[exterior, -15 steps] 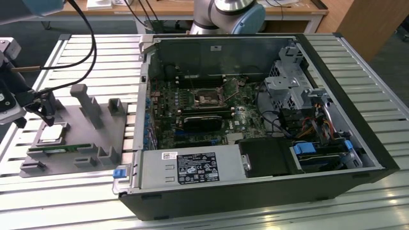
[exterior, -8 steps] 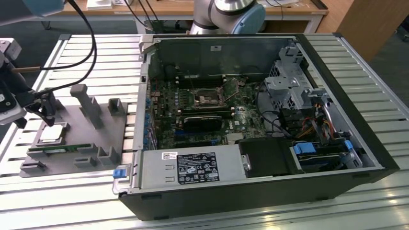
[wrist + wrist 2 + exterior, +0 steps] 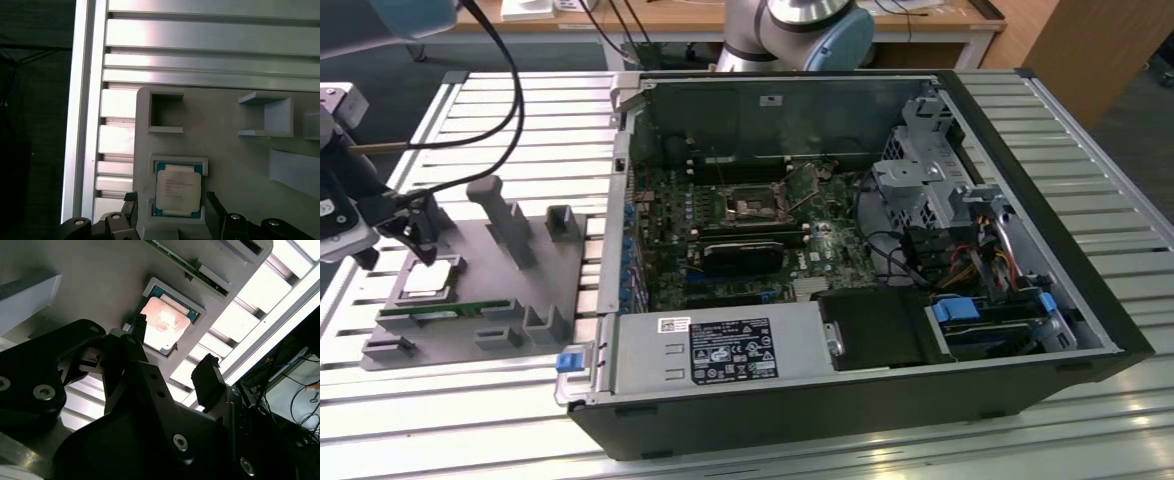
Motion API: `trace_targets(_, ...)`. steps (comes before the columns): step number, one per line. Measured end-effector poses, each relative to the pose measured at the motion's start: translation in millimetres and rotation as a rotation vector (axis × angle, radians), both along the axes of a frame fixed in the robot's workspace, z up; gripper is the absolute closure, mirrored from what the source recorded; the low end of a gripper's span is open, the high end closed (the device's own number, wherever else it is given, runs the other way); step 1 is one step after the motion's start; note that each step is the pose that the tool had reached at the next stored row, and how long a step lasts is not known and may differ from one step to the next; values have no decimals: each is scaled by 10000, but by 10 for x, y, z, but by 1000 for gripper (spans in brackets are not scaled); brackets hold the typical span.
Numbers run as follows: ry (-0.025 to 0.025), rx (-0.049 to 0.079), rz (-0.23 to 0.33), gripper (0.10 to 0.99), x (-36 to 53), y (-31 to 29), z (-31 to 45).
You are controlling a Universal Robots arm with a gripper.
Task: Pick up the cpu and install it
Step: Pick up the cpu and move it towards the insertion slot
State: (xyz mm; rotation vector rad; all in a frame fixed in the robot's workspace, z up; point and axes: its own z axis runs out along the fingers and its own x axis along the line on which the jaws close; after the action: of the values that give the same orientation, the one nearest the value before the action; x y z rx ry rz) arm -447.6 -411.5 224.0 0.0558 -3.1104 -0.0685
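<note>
The cpu [image 3: 430, 279] is a small square chip with a silvery top, lying flat in a pocket of the grey holder plate [image 3: 507, 300] on the exterior view's left. In both wrist views the cpu [image 3: 177, 190] [image 3: 164, 322] rests in its recess. My gripper [image 3: 400, 238] hangs open just above it, with one dark finger [image 3: 131, 202] on one side of the chip and the other finger [image 3: 211, 202] on the opposite side. My gripper [image 3: 174, 349] holds nothing. The motherboard socket [image 3: 754, 208] sits inside the open computer case [image 3: 1067, 230].
A thin green memory stick [image 3: 447, 311] lies in a slot of the holder plate beside the cpu. Grey upright posts [image 3: 507, 225] rise from the plate near my gripper. The slatted metal table [image 3: 520, 130] carries everything. Black cables [image 3: 500, 60] hang over its back left.
</note>
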Motion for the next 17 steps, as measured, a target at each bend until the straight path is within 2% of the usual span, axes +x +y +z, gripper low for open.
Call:
trace_targets(10, 2, -1, 0, 439, 32, 0, -113)
trace_targets(17, 1, 0, 2, 439, 37, -3, -158)
